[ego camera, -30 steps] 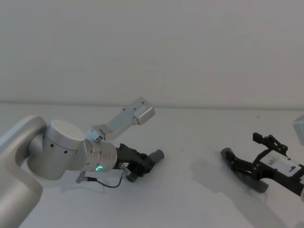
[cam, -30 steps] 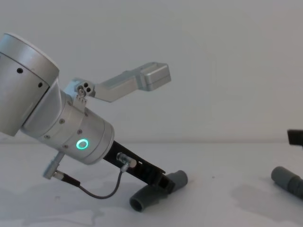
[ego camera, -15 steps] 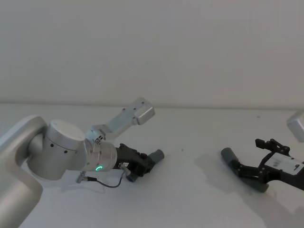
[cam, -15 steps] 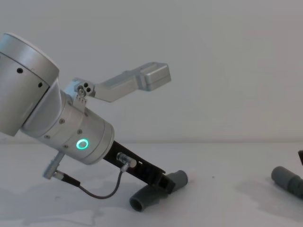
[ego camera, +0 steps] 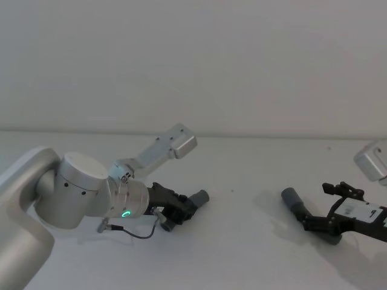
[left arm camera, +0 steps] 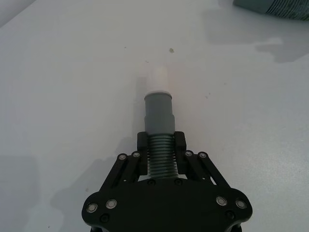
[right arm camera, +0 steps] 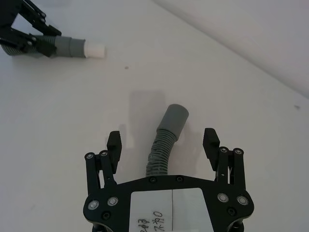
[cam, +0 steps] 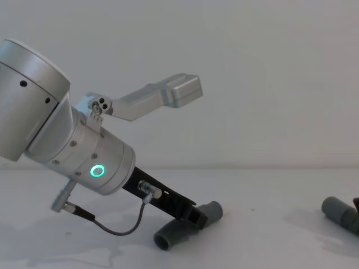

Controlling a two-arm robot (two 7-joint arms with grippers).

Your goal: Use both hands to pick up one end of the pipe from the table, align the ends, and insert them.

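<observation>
White table [ego camera: 242, 254], grey wall [ego camera: 193, 60], left claw [left arm camera: 161, 141] grasping one pipe [left arm camera: 159, 108], right claw [right arm camera: 162, 140] released astride other pipe [right arm camera: 174, 118].

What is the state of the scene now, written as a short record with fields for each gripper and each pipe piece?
left gripper: shut on the left piece, at its ribbed part
left piece: grey, white tip pointing away from the gripper
right gripper: open, straddling the right piece, not touching it
right piece: curved, lying on the table
joined: no, the pieces are apart
</observation>
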